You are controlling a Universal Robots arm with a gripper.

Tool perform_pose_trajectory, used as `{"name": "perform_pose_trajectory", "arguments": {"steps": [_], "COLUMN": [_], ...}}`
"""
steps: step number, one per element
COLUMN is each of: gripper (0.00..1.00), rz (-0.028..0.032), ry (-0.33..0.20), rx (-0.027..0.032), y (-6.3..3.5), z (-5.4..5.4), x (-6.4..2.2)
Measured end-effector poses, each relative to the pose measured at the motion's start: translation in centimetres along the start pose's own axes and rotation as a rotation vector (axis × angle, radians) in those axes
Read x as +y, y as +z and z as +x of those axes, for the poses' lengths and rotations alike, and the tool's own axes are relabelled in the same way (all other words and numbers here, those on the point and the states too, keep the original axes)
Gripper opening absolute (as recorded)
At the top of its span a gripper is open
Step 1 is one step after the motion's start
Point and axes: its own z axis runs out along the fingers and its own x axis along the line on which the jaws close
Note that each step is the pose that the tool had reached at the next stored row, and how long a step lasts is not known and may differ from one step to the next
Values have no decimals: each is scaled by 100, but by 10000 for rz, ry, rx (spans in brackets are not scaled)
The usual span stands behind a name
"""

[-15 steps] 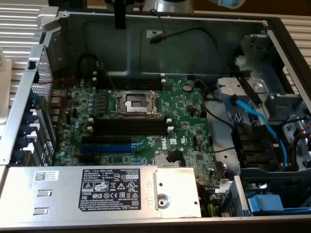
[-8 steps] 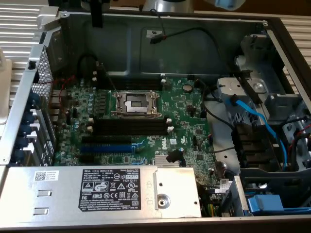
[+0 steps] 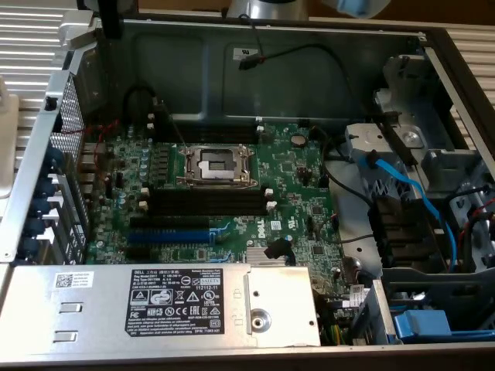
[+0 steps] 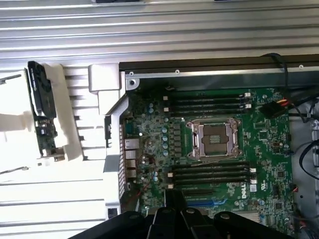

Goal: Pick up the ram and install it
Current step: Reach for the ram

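Presently the gripper (image 4: 172, 216) hangs over the open computer case (image 4: 199, 73), its dark body high above the motherboard (image 4: 149, 144) and closest to the blue slot (image 4: 204, 203). The claw is shut. Nothing shows in its grasp.

Just beyond the blue slot is a bank of black slots (image 4: 209, 172) with white end clips, which look vacant. Next comes the CPU socket (image 4: 214, 139), bare. Past it is a second bank of slots (image 4: 207, 102), also seemingly vacant. No stick is seated on the board, so the install is judged not begun and the pick not yet made.

The ram (image 4: 44, 112) is outside the case altogether. It sits in a white holder (image 4: 70, 124) on the ribbed metal bench (image 4: 199, 30), beyond the case wall on the side of the board's rear ports. It is well apart from the gripper, with that wall between them. One end of it is dark and the other is green board.

Key relation: the ram's long axis runs roughly crosswise to the long axis of the black slots, near a right angle. From the claw, the ram lies off along the line of the slots and out past the port-side wall, not onward across the board.

A white block (image 3: 6, 154) at the exterior view's left, outside the case, is probably that same holder.
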Motion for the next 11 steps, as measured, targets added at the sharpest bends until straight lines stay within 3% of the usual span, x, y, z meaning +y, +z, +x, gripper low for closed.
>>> {"name": "perform_pose_trajectory", "arguments": {"steps": [6, 11], "gripper": [10, 10], "rz": [-34, -115], "ry": [2, 4], "rx": [22, 39], "y": [-62, -91], "z": [272, 499], "x": [-17, -32]}}
